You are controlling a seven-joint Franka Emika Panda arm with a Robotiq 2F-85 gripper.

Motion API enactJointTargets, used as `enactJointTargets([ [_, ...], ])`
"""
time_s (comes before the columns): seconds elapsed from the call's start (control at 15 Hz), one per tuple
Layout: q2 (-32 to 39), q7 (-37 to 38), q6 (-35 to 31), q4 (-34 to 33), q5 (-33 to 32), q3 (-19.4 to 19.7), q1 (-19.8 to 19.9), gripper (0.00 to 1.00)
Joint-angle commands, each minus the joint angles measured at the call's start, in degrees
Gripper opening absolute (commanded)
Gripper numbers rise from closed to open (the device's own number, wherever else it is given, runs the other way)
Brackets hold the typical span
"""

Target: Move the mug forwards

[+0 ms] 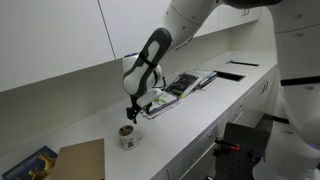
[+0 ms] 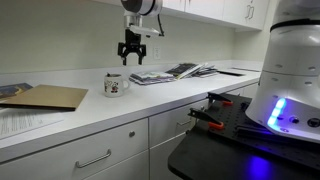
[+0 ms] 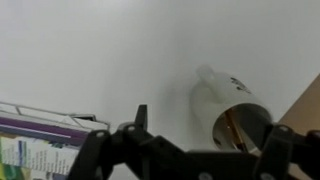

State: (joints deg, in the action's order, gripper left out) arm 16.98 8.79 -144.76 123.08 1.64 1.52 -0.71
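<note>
A small white mug [image 1: 127, 137] with a dark printed pattern stands upright on the white countertop [image 1: 190, 115]. It also shows in an exterior view [image 2: 115, 86] and in the wrist view [image 3: 232, 108], where its dark inside is visible. My gripper [image 1: 130, 112] hangs above the mug, fingers spread and empty. In an exterior view my gripper [image 2: 132, 55] is clearly above and slightly to the right of the mug, not touching it. In the wrist view the gripper [image 3: 205, 135] has one finger on each side of the frame's lower part.
Magazines [image 1: 180, 88] lie on the counter beyond the gripper, also seen in an exterior view [image 2: 170, 72]. A brown cardboard sheet [image 1: 82, 160] and a book [image 1: 28, 163] lie near the mug. A wall runs behind the counter.
</note>
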Motion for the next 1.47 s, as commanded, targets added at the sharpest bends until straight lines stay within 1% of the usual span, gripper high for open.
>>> enactJointTargets([
  [0.0,6.4,3.1,3.0,-7.6,0.3,0.4,-0.6,1.0],
  [0.13,9.3,4.0,3.7,-10.6,0.6,0.4,-0.8,1.0],
  [0.33,12.7,4.9,4.8,-13.6,0.6,0.4,-1.4,0.93],
  [0.4,13.6,4.5,5.4,-14.5,1.1,0.0,-1.3,0.84],
  [0.47,14.3,4.9,5.5,-15.1,1.0,0.1,-1.6,0.82],
  [0.53,14.8,5.3,5.6,-15.6,0.7,0.3,-1.9,0.76],
  [0.6,15.4,5.2,5.6,-16.0,0.7,0.2,-2.0,0.66],
  [0.67,15.8,5.3,5.7,-16.4,0.7,0.3,-2.2,0.6],
  [0.8,16.5,5.5,6.4,-16.9,0.4,0.5,-2.4,0.58],
  [0.87,16.7,5.4,6.6,-17.0,0.5,0.4,-2.4,0.34],
  [0.93,16.9,5.2,6.7,-17.1,0.5,0.4,-2.4,0.32],
  [1.2,17.1,4.3,7.2,-17.1,1.5,-0.3,-1.8,0.02],
  [1.27,16.9,4.3,7.2,-17.0,1.6,-0.4,-1.9,0.0],
  [1.4,16.6,4.2,7.0,-16.5,1.7,-0.4,-1.8,0.0],
])
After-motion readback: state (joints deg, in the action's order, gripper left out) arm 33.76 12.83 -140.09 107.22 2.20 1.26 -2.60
